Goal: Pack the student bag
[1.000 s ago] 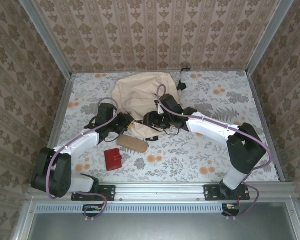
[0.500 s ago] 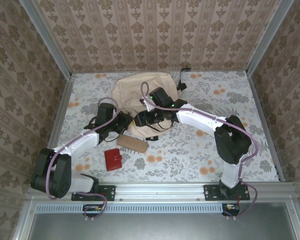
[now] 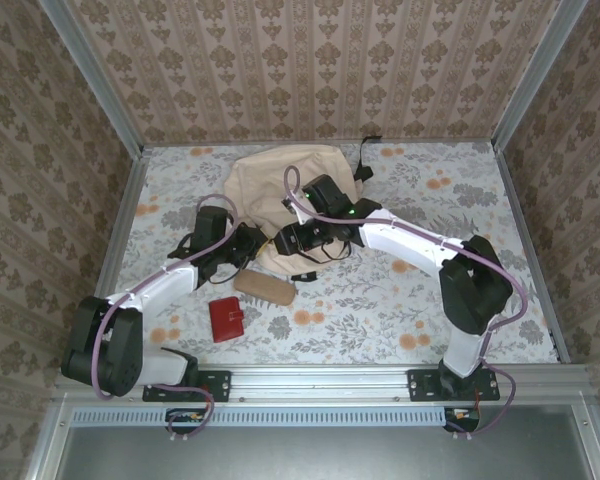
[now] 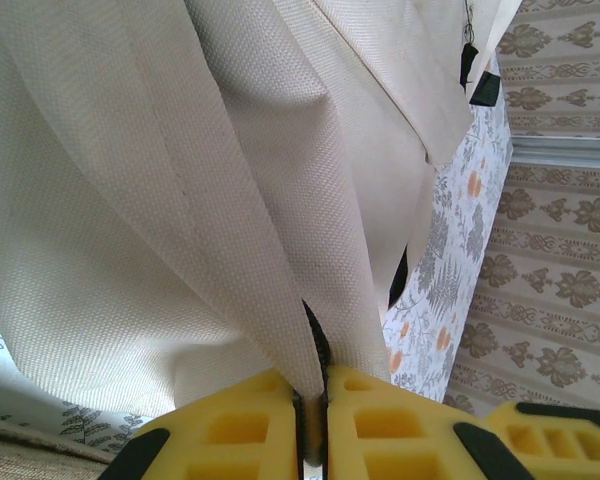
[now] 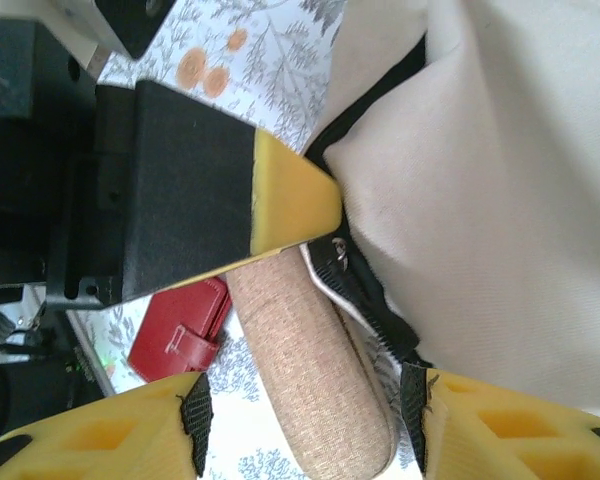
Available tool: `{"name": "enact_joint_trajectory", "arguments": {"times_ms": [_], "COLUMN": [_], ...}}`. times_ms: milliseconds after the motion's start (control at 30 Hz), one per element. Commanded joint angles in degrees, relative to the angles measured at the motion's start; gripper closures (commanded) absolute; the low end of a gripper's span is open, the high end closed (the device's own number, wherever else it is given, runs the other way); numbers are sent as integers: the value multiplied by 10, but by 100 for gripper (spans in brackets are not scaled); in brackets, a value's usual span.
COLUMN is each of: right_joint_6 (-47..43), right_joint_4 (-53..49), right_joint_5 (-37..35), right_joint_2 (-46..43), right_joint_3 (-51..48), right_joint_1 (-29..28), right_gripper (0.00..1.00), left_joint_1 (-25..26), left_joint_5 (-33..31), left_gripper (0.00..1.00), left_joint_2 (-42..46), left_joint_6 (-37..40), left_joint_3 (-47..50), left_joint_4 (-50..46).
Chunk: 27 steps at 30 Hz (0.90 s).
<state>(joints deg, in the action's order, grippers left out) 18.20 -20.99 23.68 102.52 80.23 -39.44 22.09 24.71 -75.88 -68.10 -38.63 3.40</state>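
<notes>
The student bag (image 3: 280, 185), beige fabric, lies at the back middle of the table. My left gripper (image 3: 252, 244) is at the bag's near left edge. In the left wrist view its yellow fingers (image 4: 380, 425) are shut on a fold of the bag's cloth (image 4: 230, 200) along the dark zipper (image 4: 318, 345). My right gripper (image 3: 286, 238) hangs over the bag's near edge, right beside the left one. It stands open (image 5: 305, 415), with the bag's zipper edge (image 5: 372, 305) and a tan case (image 5: 310, 370) showing between its fingers, and grips nothing.
The tan fabric case (image 3: 265, 288) lies just in front of the bag. A red wallet (image 3: 225, 318) is nearer the front, to the left. A black strap (image 3: 364, 160) trails off the bag's back right. Walls close in the table on three sides.
My right gripper has shifted a little left along the bag's near edge, closer to the left gripper, and its elbow has swung. The left gripper still holds the bag.
</notes>
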Motion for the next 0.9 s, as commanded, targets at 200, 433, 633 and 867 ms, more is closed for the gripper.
{"name": "enact_joint_trajectory", "arguments": {"times_ms": [200,433,633,867], "right_joint_6": [-32,-72,-113,-150], "right_joint_4": [-17,-47,-71,-87], "right_joint_5": [-15,22,44,26], "right_joint_2": [36,74,78,88], "right_joint_3": [39,85,88,100], "right_joint_1": [-5,-7,-7,-7], "right_gripper": [39,44,56,61], "left_joint_1": [0,0,0,-1], "left_joint_5": [14,17,19,21], "left_gripper": [88,88,88,88], "left_joint_2": [6,4,2,1], "left_joint_6": [27,26,25,22], "left_joint_3": [-3,-5,-8,-8], "left_joint_4": [3,4,5,7]}}
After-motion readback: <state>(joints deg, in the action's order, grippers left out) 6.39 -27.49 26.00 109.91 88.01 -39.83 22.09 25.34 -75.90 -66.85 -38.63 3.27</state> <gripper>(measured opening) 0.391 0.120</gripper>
